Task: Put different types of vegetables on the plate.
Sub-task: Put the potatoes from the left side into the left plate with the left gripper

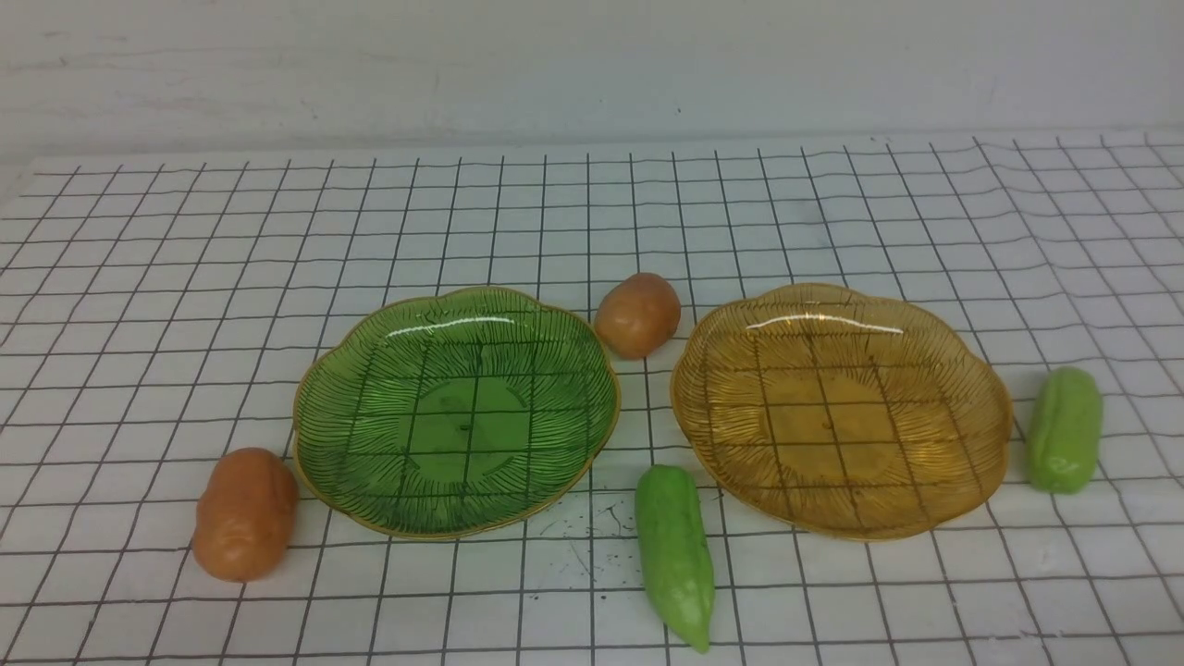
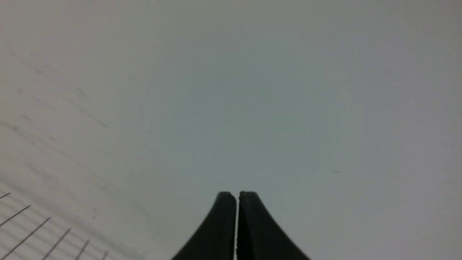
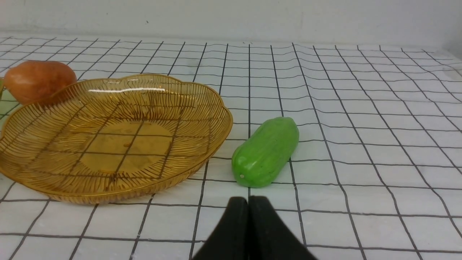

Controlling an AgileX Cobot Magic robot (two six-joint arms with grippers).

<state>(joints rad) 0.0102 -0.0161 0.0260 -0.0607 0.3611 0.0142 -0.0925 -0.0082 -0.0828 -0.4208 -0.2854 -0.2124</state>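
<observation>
Plastic, so probably light, rigid, slippery: two orange-brown oval toy potatoes and two light-green toy gourds lie beside a green ribbed plate and an amber ribbed plate; grasp across the middle. Left gripper, right gripper: closed, empty.

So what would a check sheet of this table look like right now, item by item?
Surface: white gridded table, dark scuff marks near the front.
Job's things: green plate and amber plate, both empty. Left potato lies beside the green plate, and back potato sits between the plates. Front gourd lies between the plates, and right gourd lies beside the amber plate.
Clutter: nothing seen.
Grippers: left jaws shut, empty. Right jaws shut, empty, pointing towards the right gourd.
Cables: nothing seen.
Surroundings: plain white wall behind the table.
</observation>
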